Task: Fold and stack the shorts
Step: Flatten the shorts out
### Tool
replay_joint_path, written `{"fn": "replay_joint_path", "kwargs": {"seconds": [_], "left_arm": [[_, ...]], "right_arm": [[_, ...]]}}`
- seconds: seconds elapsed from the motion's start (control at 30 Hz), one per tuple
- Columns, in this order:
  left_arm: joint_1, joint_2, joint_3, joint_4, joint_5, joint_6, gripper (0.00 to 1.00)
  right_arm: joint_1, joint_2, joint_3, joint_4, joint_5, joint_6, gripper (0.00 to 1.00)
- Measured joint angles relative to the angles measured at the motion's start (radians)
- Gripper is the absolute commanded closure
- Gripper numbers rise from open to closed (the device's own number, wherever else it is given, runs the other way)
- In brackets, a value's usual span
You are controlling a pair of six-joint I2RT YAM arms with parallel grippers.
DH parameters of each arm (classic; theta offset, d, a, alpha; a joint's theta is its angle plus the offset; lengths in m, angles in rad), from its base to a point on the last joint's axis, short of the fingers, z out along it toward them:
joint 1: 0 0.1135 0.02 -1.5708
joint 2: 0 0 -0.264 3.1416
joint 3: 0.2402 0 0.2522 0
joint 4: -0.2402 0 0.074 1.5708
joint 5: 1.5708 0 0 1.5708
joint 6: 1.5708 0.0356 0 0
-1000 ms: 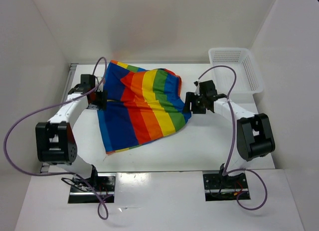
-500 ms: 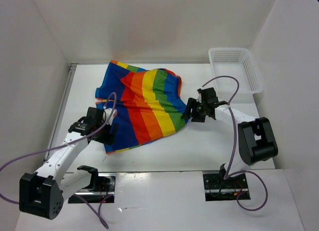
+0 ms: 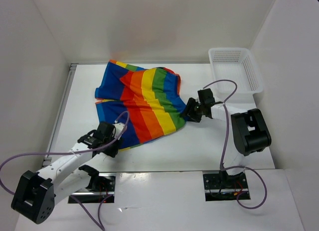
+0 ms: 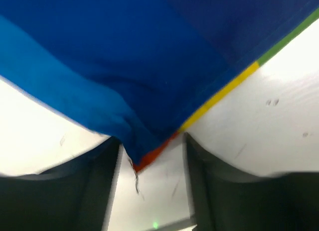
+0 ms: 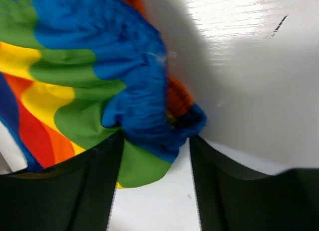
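The rainbow-striped shorts [image 3: 142, 104] lie spread on the white table, with dark blue areas on the left. My left gripper [image 3: 115, 137] sits low at their near-left corner. In the left wrist view its jaws stand open, and the blue corner with its orange hem [image 4: 147, 154] pokes between the fingers [image 4: 102, 186] without being pinched. My right gripper [image 3: 190, 112] is at the shorts' right edge. It is open too, with a bunched blue and green fold [image 5: 149, 126] lying between its fingers [image 5: 94, 181].
A white mesh basket [image 3: 251, 74] stands at the far right corner of the table. White walls enclose the table at the back and on both sides. Purple cables loop off both arms.
My left arm has swung from the shorts' far left side down to their near-left corner. The right gripper has edged closer onto the right edge of the cloth.
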Motion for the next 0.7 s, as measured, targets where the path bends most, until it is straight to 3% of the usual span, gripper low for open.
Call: {"fn": "replay_joint_path", "kwargs": {"seconds": [0.03,0.1,0.13,0.17,0.23,0.43,0.47,0.5,0.57,0.6,0.63,0.67,0.7], "left_arm": [[-0.002,-0.002,-0.008,0.026,-0.002,-0.001,0.5],[-0.003,-0.004,-0.02,0.069,-0.004,0.001,0.64],[-0.003,-0.004,-0.022,0.081,-0.005,0.0,0.82],[-0.004,-0.004,-0.023,0.097,-0.007,0.0,0.9],[-0.005,-0.004,-0.024,0.117,-0.013,0.004,1.0],[0.019,-0.021,0.054,-0.001,0.026,0.004,1.0],[0.023,-0.032,0.094,-0.045,0.041,0.004,1.0],[0.026,-0.051,0.134,-0.085,0.055,0.004,1.0],[0.028,-0.106,0.198,-0.161,0.08,0.005,1.0],[0.027,-0.14,0.223,-0.199,0.089,0.005,0.98],[0.025,-0.175,0.239,-0.231,0.098,0.005,0.82],[0.021,-0.202,0.247,-0.26,0.104,0.006,0.66],[0.017,-0.226,0.252,-0.292,0.11,0.009,0.61]], "right_arm": [[0.0,0.021,0.0,0.008,-0.001,0.006,0.57],[0.0,0.048,0.004,0.014,-0.009,0.018,0.74],[0.0,0.055,0.008,0.011,-0.008,0.021,0.91],[0.0,0.058,0.009,0.009,-0.006,0.016,0.97],[0.0,0.047,0.013,-0.017,0.01,0.025,1.0],[0.005,-0.154,0.013,-0.227,0.107,0.025,1.0],[0.008,-0.203,0.013,-0.266,0.119,0.022,0.99],[0.014,-0.254,0.014,-0.304,0.131,0.022,0.91],[0.032,-0.323,0.027,-0.373,0.153,0.031,0.61],[0.045,-0.34,0.042,-0.408,0.155,0.037,0.58],[0.056,-0.343,0.062,-0.442,0.156,0.038,0.55],[0.066,-0.34,0.087,-0.476,0.154,0.041,0.44],[0.071,-0.335,0.104,-0.5,0.157,0.045,0.28]]}}
